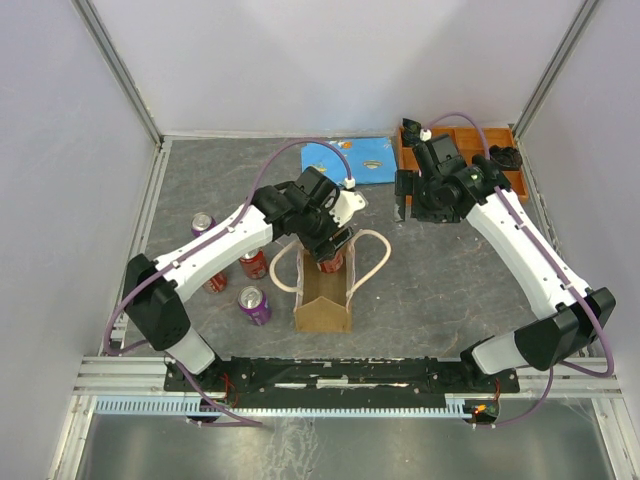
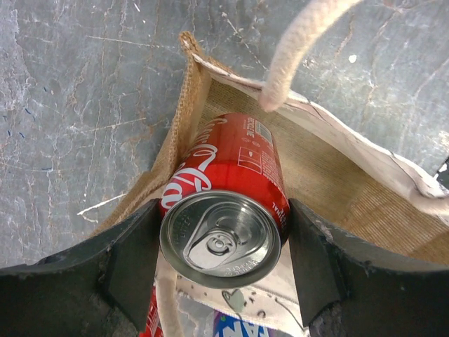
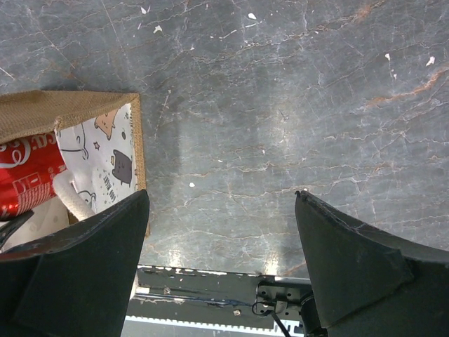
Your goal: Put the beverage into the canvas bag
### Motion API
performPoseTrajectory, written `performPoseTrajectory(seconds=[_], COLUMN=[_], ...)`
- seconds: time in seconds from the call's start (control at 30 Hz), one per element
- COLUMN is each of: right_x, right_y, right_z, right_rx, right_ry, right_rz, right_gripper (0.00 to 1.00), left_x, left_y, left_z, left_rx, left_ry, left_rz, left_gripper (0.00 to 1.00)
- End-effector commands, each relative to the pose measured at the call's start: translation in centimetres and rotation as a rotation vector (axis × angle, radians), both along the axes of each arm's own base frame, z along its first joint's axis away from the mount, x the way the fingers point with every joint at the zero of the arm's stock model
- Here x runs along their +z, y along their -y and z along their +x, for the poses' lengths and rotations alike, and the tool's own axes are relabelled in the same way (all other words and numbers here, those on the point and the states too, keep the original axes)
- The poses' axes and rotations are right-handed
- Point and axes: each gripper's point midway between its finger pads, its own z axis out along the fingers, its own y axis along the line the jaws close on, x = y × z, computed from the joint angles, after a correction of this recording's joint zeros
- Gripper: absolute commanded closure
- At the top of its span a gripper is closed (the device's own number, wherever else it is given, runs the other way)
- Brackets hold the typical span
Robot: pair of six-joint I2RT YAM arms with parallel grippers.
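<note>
The canvas bag [image 1: 323, 300] stands open near the table's middle, tan with cream rope handles [image 2: 295, 56] and a white printed side [image 3: 105, 154]. My left gripper [image 1: 330, 252] is shut on a red Coca-Cola can [image 2: 224, 203], one finger on each side below its silver top. The can hangs upright in the bag's far end, its lower part inside the mouth [image 2: 337, 182]. It also shows in the right wrist view [image 3: 28, 179]. My right gripper [image 1: 404, 200] is open and empty over bare table to the bag's right [image 3: 221, 239].
Two purple cans [image 1: 254, 305] [image 1: 203, 224] and two red cans [image 1: 253, 263] [image 1: 215, 282] lie left of the bag. An orange tray [image 1: 470, 135] with a black item [image 1: 505, 157] sits at the back right. A blue sheet [image 1: 350, 160] lies at the back.
</note>
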Motion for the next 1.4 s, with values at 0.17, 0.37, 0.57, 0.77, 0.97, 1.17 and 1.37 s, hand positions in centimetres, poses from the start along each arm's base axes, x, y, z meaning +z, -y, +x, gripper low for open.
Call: performPoseTrajectory(seconds=[0.17, 0.37, 0.57, 0.77, 0.97, 1.17, 1.37], right_x=[1.4, 1.5, 1.5, 1.2, 1.0, 0.8, 0.7], right_y=[0.9, 0.9, 1.0, 1.1, 1.2, 1.3, 1.4], right_z=[-0.4, -0.2, -0.2, -0.4, -0.6, -0.8, -1.0], right_rx=[-0.020, -0.016, -0.015, -0.014, -0.014, -0.015, -0.018], right_ry=[0.042, 0.037, 0.030, 0.020, 0.016, 0.016, 0.017], right_rz=[0.001, -0.007, -0.011, -0.014, -0.014, -0.013, -0.012], right_gripper=[0.08, 0.08, 0.08, 0.08, 0.08, 0.08, 0.08], left_x=[0.1, -1.1, -1.9, -2.9, -3.0, -3.9, -4.1], left_y=[2.7, 3.5, 4.3, 4.9, 5.5, 6.3, 6.8], left_z=[3.6, 4.1, 3.9, 3.8, 4.1, 3.9, 4.1], left_rx=[0.045, 0.078, 0.094, 0.113, 0.135, 0.141, 0.148], left_ry=[0.137, 0.129, 0.103, 0.071, 0.064, 0.038, 0.030], left_rz=[-0.093, -0.099, -0.114, -0.122, -0.134, -0.130, -0.139], left_gripper=[0.97, 0.97, 0.97, 0.97, 0.97, 0.93, 0.86])
